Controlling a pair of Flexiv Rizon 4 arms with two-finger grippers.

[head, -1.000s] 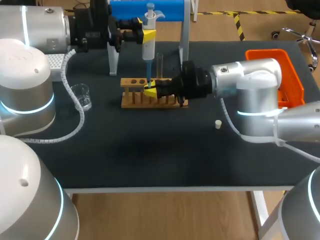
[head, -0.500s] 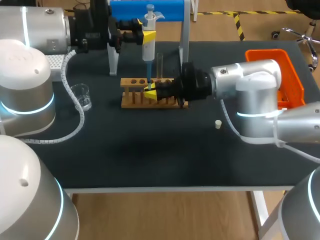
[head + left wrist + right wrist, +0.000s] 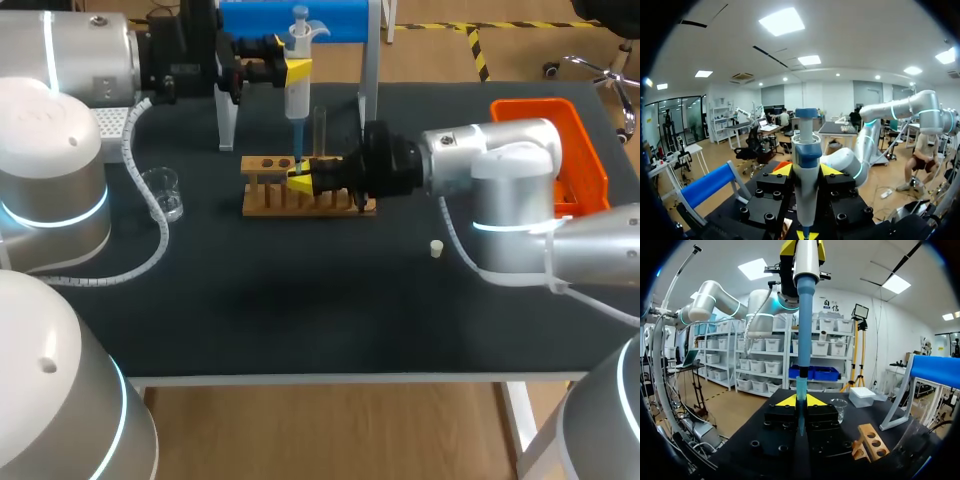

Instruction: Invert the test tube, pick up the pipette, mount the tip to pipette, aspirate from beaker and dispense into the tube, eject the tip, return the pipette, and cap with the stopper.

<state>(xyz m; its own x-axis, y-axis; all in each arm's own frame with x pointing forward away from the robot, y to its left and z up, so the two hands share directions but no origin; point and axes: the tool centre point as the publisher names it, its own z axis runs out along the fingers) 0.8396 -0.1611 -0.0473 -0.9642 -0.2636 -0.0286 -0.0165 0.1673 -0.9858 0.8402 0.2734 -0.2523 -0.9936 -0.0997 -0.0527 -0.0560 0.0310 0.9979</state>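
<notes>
My left gripper (image 3: pixel 295 70) is shut on the white pipette (image 3: pixel 297 95) and holds it upright over the wooden rack (image 3: pixel 262 198). In the left wrist view the pipette (image 3: pixel 805 160) stands between the yellow fingertips (image 3: pixel 782 170). Its blue tip (image 3: pixel 298 145) points down into my right gripper (image 3: pixel 303 180), which is shut on the tip's lower end just above the rack. The right wrist view shows the tip (image 3: pixel 802 355) rising from that gripper (image 3: pixel 801 401). A clear test tube (image 3: pixel 320 130) stands upright in the rack. The beaker (image 3: pixel 165 192) sits to the left, the small stopper (image 3: pixel 437 247) to the right.
A blue pipette stand (image 3: pixel 300 18) rises behind the rack. A white tip box (image 3: pixel 110 122) lies at the back left, under my left arm. An orange bin (image 3: pixel 580 150) sits at the back right. The front half of the black table (image 3: pixel 300 320) is bare.
</notes>
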